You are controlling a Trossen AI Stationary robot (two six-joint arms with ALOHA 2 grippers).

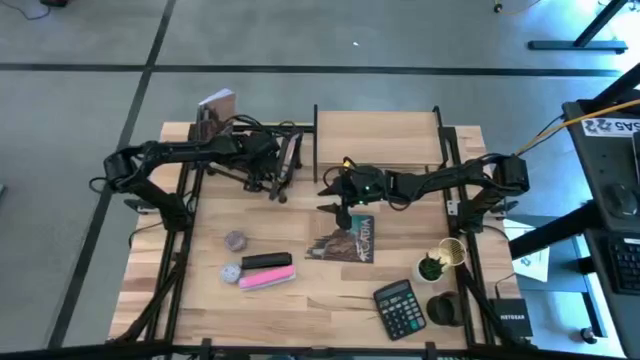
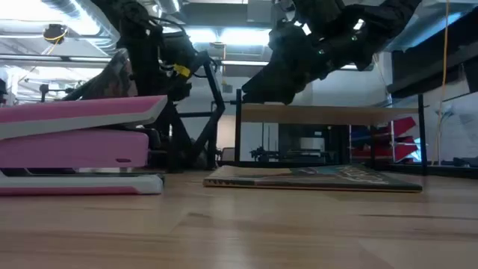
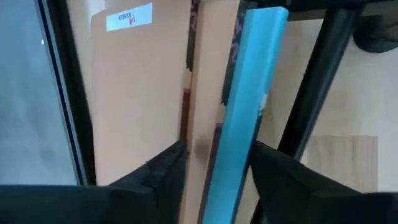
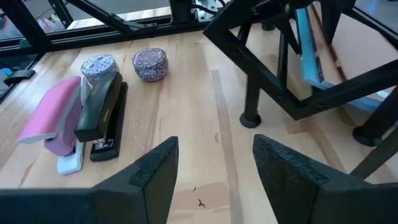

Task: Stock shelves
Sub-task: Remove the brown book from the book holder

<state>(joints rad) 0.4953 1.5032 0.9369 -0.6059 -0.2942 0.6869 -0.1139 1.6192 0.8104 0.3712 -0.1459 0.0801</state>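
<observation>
The low black rack (image 1: pixel 287 165) stands at the far middle of the table, left of the light wood shelf (image 1: pixel 378 135). My left gripper (image 1: pixel 274 178) is at the rack, shut on a thin book with a blue edge (image 3: pixel 249 106) that stands among the rack's bars. A tan notebook (image 3: pixel 134 93) stands beside it. My right gripper (image 1: pixel 336 204) hangs open in front of the wood shelf, just beyond a flat-lying book (image 1: pixel 346 240), with nothing between its fingers (image 4: pixel 155 168). My left gripper pinches the thin book between its two fingers (image 3: pixel 165 174), one on each cover; the tan face (image 3: pixel 205 137) and the blue edge lie between them. The book stands on edge, slightly tilted, inside the rack. Where its lower edge rests is hidden.
Near left lie a pink stapler (image 1: pixel 266 279), a black stapler (image 1: pixel 266 261) and two small tins (image 1: pixel 235 240). Near right are a calculator (image 1: pixel 400 308), a small plant (image 1: pixel 432 266) and a black cup (image 1: pixel 445 310). Another book (image 1: pixel 217 105) stands at the far left corner.
</observation>
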